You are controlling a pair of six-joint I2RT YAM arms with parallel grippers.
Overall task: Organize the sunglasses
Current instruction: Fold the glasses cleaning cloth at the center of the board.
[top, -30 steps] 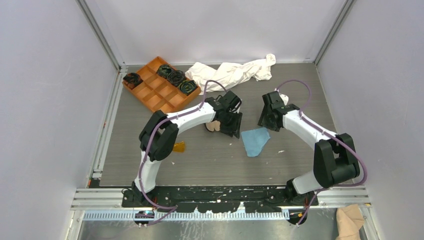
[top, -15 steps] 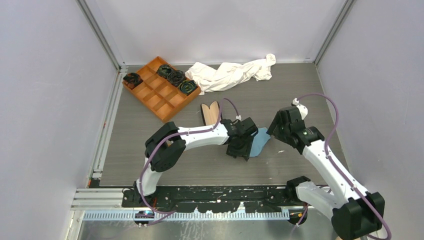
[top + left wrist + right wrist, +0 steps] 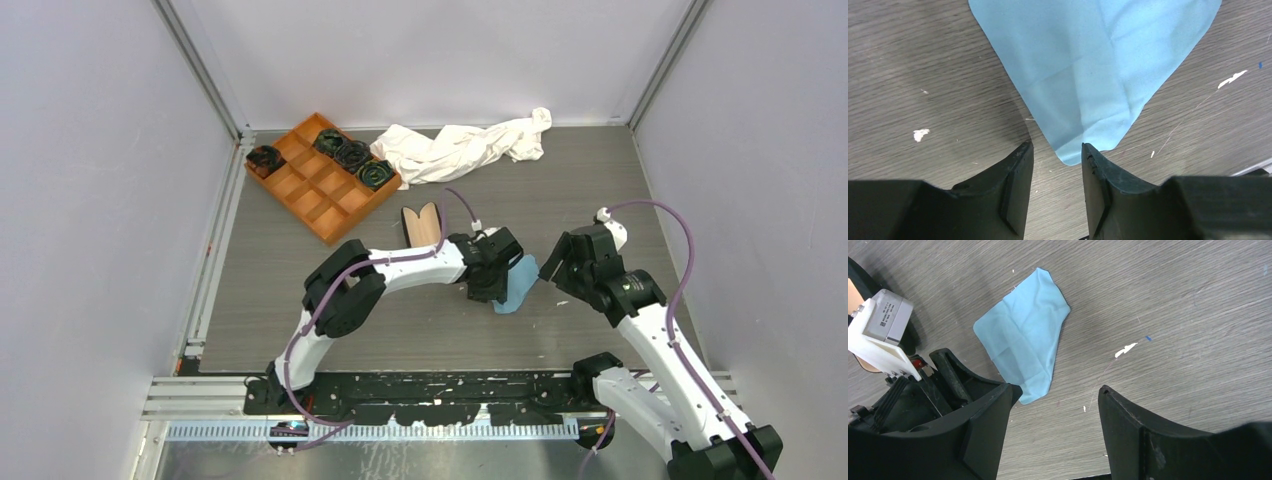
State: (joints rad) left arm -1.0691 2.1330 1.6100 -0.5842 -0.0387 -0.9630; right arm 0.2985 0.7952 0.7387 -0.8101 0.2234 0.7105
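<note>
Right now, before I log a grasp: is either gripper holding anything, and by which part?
Nothing is held. The left gripper stands open astride a corner of the blue cloth, not pinching it; the right gripper is open, empty.

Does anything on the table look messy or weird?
Yes. A white cloth lies crumpled in a heap at the far edge. The orange tray sits crooked, at an angle to the table's sides. Small white flecks are scattered across the tabletop.

Sunglasses hidden from view, pose untellable
</note>
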